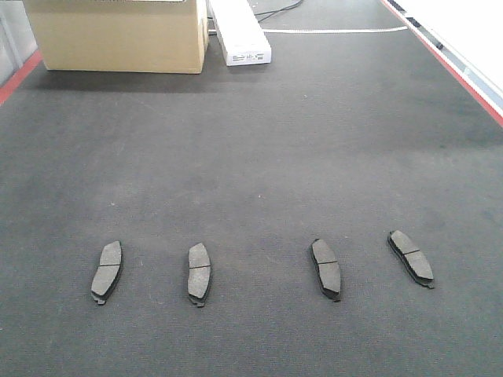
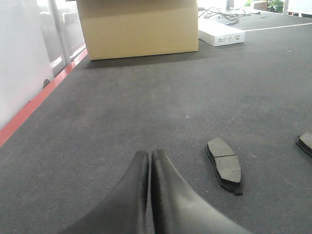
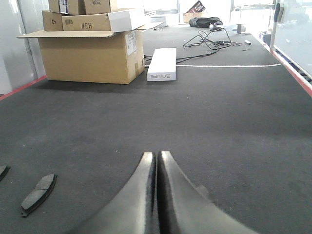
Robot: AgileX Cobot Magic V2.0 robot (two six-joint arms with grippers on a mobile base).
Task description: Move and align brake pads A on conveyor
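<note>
Left gripper (image 2: 149, 161): nearest thing in the left wrist view; two black fingers pressed together with only a thin seam between them, nothing held; tips well above the conveyor (image 2: 146, 107).
Right gripper (image 3: 157, 161): nearest thing in the right wrist view; fingers likewise closed tip to tip, nothing held, above bare belt.
Brake pads A: four, lying flat on the conveyor in a loose row across the near part of the belt, on the side away from the cardboard box (image 1: 118, 35), well apart from it.
Pad 1 (image 1: 107, 271): the one most directly in line with the box; long axis roughly towards the box, slight tilt.
Pad 2 (image 1: 198, 272): next along the row, apart from pad 1, nearly the same heading.
Pad 3 (image 1: 326, 269): further along, a wider gap from pad 2; tilted the other way.
Pad 4 (image 1: 410, 258): end of the row, furthest sideways from the box; tilted most, not parallel to pads 1 and 2.
Cross grooves: visible at mid-length on all four.
Conveyor surface: dark, felt-like, red strip (image 1: 20, 75) along the edge beside the box.
White carton (image 1: 240, 31): long, flat, just beside the box at the far end.
Cables (image 3: 207, 39): beyond the white carton, loose on the belt.
</note>
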